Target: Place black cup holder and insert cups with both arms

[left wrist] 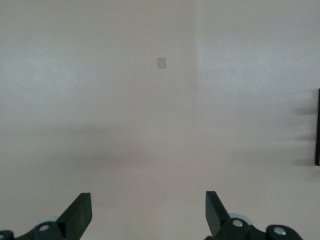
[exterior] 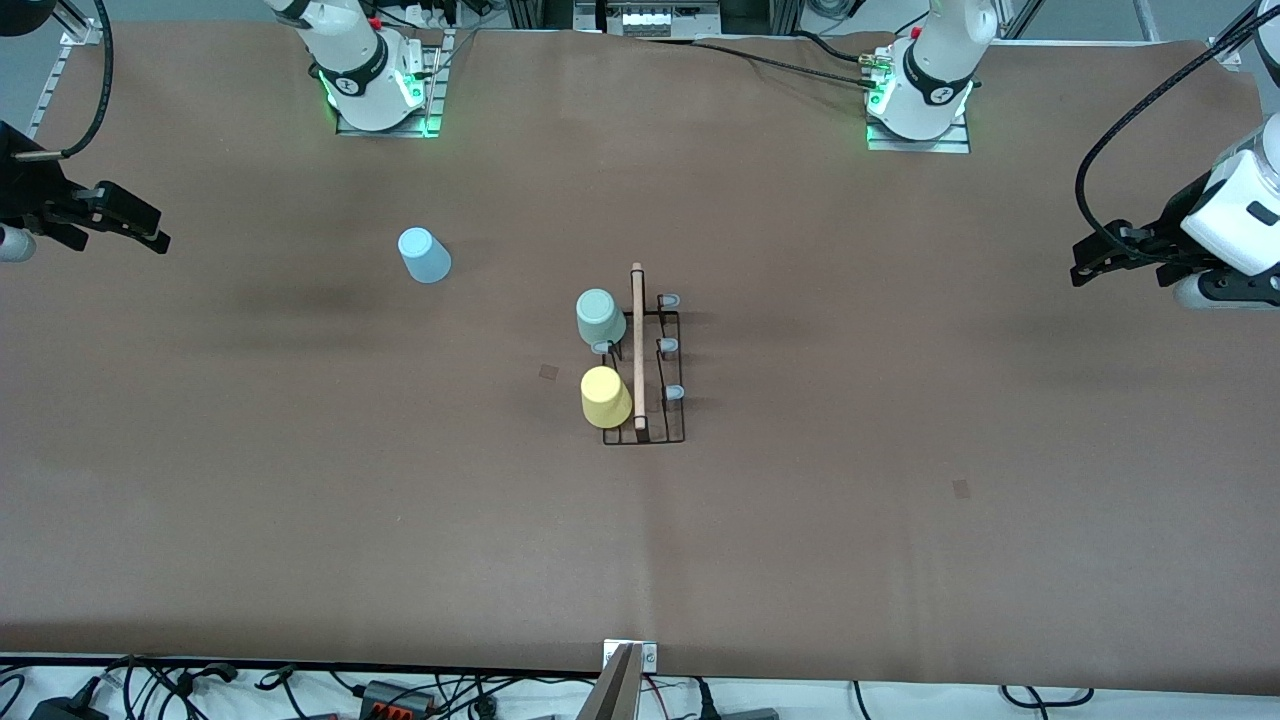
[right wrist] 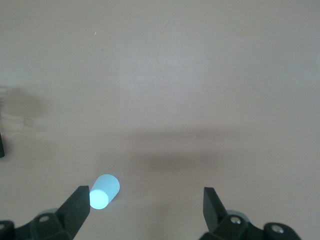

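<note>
The black cup holder (exterior: 670, 425) stands at the table's middle, with its wooden rod handle (exterior: 638, 345) on top. A mint green cup (exterior: 600, 316) and a yellow cup (exterior: 605, 397) sit upside down on its pegs on the right arm's side. The pegs (exterior: 668, 345) on the left arm's side are bare. A light blue cup (exterior: 424, 255) stands upside down on the table toward the right arm's end; it also shows in the right wrist view (right wrist: 104, 192). My right gripper (exterior: 130, 225) (right wrist: 147, 207) is open and empty. My left gripper (exterior: 1085, 260) (left wrist: 148, 210) is open and empty over the left arm's end.
Small tape squares (exterior: 549, 371) (exterior: 961, 488) mark the brown table cover. A metal clamp (exterior: 628, 660) and cables lie along the table edge nearest the front camera. The holder's edge (left wrist: 317, 127) shows at the border of the left wrist view.
</note>
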Tool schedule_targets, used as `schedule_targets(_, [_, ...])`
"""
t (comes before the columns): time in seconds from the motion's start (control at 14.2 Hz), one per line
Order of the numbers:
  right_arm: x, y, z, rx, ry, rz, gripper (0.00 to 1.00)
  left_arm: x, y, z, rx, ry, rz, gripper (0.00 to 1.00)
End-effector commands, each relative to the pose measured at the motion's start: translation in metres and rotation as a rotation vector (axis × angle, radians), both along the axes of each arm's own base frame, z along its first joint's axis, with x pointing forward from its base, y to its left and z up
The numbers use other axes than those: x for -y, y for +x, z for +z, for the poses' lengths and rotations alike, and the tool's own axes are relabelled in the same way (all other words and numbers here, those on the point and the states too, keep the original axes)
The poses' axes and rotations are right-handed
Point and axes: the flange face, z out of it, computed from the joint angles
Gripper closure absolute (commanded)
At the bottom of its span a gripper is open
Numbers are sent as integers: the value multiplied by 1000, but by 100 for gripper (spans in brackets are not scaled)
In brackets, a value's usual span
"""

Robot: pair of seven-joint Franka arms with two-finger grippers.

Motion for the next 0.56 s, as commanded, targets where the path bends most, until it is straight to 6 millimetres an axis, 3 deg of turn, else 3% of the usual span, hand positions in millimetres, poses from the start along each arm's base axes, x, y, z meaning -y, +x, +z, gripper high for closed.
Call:
schedule_targets(0.0, [-1,-5,7,-2,-14,9,0,0,3,6,2,-7,-20,0])
schedule_targets(0.49, [0,-7,7,-8,-13,7,0,0,3,6,2,-7,-20,0])
